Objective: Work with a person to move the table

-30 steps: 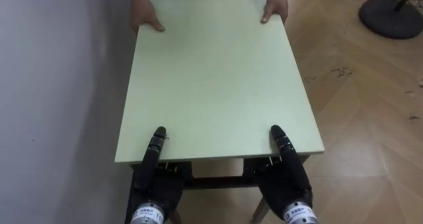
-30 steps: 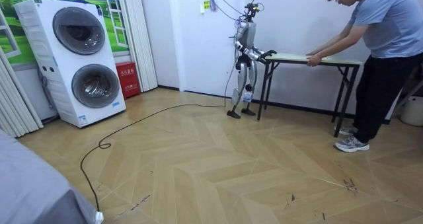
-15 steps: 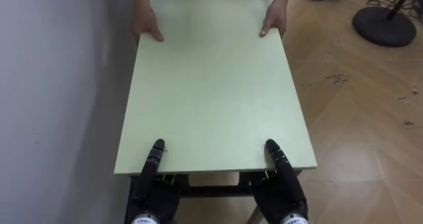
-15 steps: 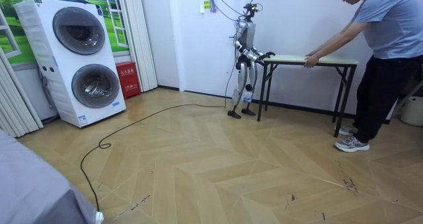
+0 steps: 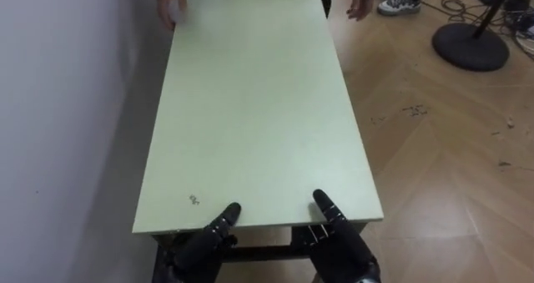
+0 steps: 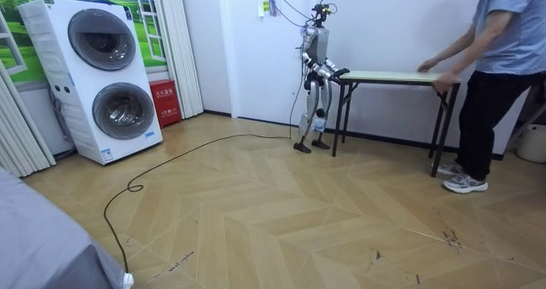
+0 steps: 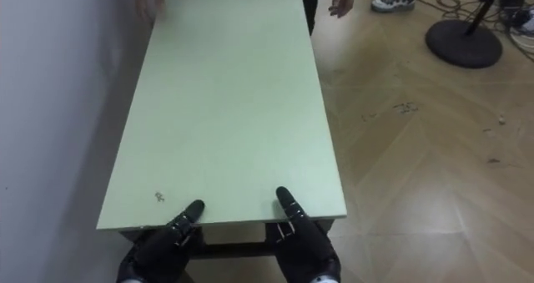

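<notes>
Now my left hand (image 5: 209, 240) and right hand (image 5: 340, 237) are sitting at the near edge of the table (image 5: 259, 108), tucked partly beneath it, so I cannot tell their grip. The white wall (image 5: 67, 108) is running close along the left edge, while wooden floor (image 5: 450, 174) is lying open off the right edge. A person's hands (image 5: 171, 3) are showing at the far corners.

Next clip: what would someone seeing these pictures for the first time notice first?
The long pale-green table stands out first, running away from the robot beside the white wall. The robot's left hand and right hand sit at the table's near edge. A person stands at the far end with hands near the far corners.
</notes>
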